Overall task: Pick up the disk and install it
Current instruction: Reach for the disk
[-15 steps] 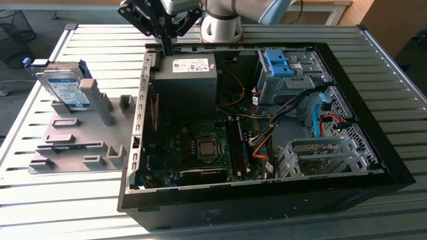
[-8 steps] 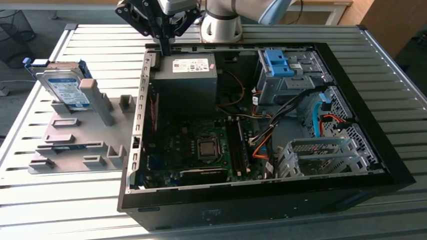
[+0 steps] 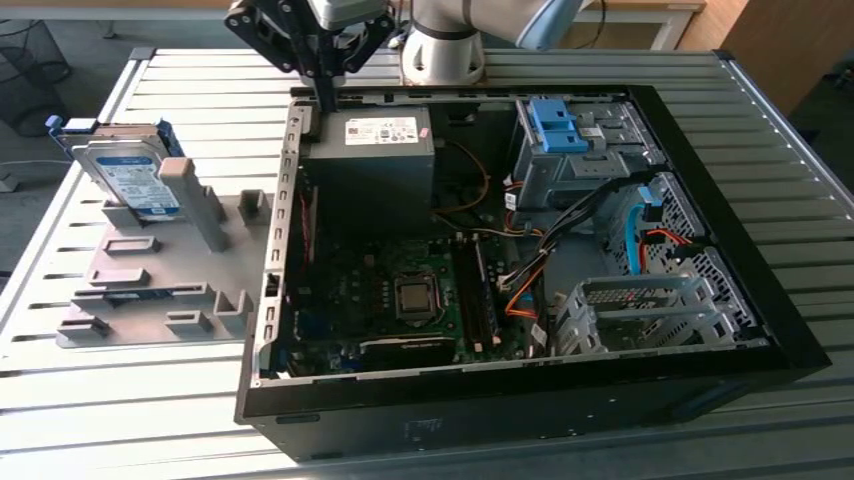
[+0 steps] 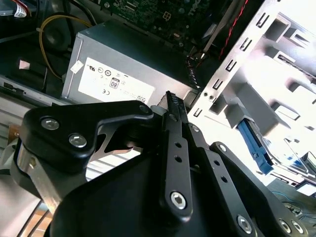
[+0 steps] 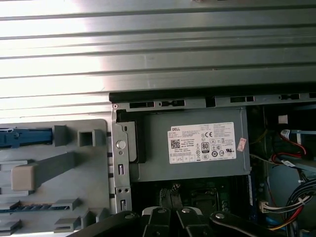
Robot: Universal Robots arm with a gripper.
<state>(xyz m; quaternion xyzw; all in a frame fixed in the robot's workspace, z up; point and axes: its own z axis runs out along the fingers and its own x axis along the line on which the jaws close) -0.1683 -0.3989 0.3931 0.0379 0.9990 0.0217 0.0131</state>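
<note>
Hovering above the power supply (image 3: 367,165) at the rim of the computer case (image 3: 534,405), the hand (image 3: 326,108) is closed and empty, well apart from the disk (image 3: 127,172) standing in the grey rack (image 3: 147,292) beside it.

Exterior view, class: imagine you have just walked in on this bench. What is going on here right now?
A robot arm is working at an open computer case. Its gripper hangs over the case's edge beside the power supply, shut and holding nothing. The disk stands upright in a grey rack outside the case, on the exterior view's left, apart from the gripper. It has not yet been picked up or installed.
</note>
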